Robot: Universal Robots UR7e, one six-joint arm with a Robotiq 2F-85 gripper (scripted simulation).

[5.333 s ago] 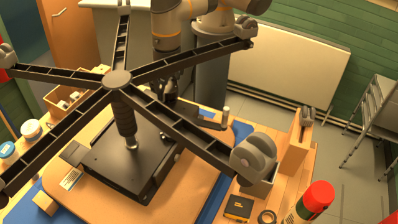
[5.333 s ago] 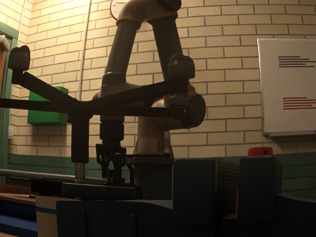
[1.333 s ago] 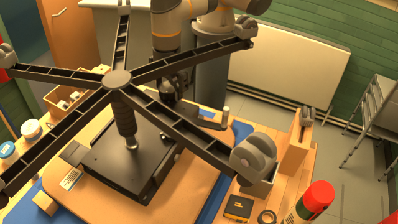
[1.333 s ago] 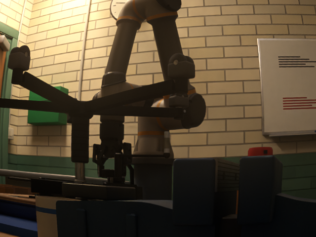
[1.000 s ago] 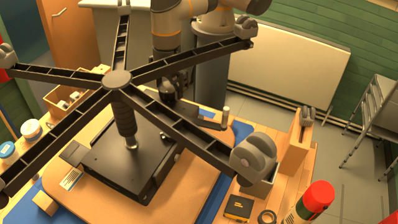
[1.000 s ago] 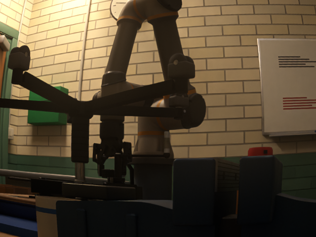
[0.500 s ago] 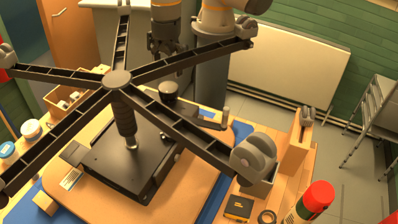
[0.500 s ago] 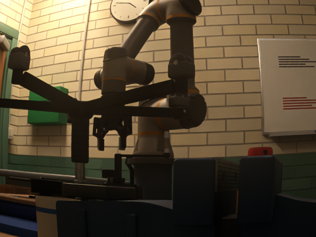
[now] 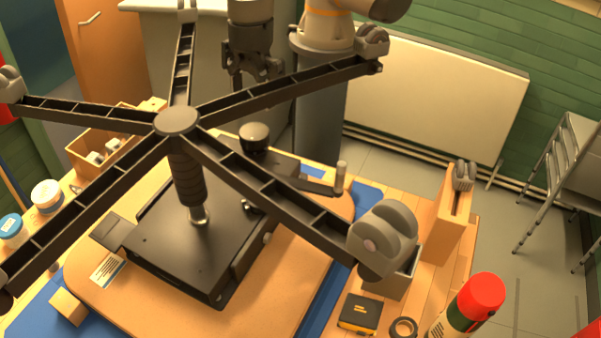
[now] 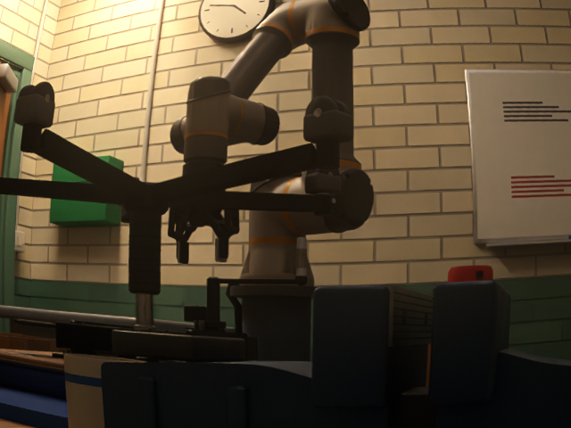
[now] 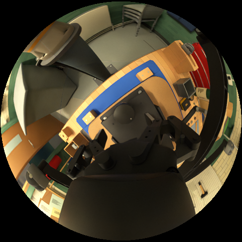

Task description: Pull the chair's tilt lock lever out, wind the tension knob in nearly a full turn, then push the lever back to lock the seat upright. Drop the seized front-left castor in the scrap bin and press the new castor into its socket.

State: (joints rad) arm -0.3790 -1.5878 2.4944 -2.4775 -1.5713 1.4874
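The black tension knob [image 9: 254,136] stands on the upturned chair's mechanism plate, just left of the tilt lock lever [image 9: 324,184], whose grey handle points up. The chair lies seat-down on the bench with its five-arm star base [image 9: 174,120] in the air. A large grey castor [image 9: 382,233] sits on the near right arm, right above the small grey scrap bin [image 9: 399,277]. A spare castor [image 9: 464,173] rests on top of a wooden stand at the right. My gripper [image 9: 252,70] hangs well above the knob, between two base arms, and it is open and empty.
An open wooden tray [image 9: 96,152] with small parts sits at the bench's left rear. Two jars [image 9: 47,196] stand on the left edge. A black-and-yellow box [image 9: 360,313], a tape roll [image 9: 403,327] and a red-capped can [image 9: 472,305] lie at the front right.
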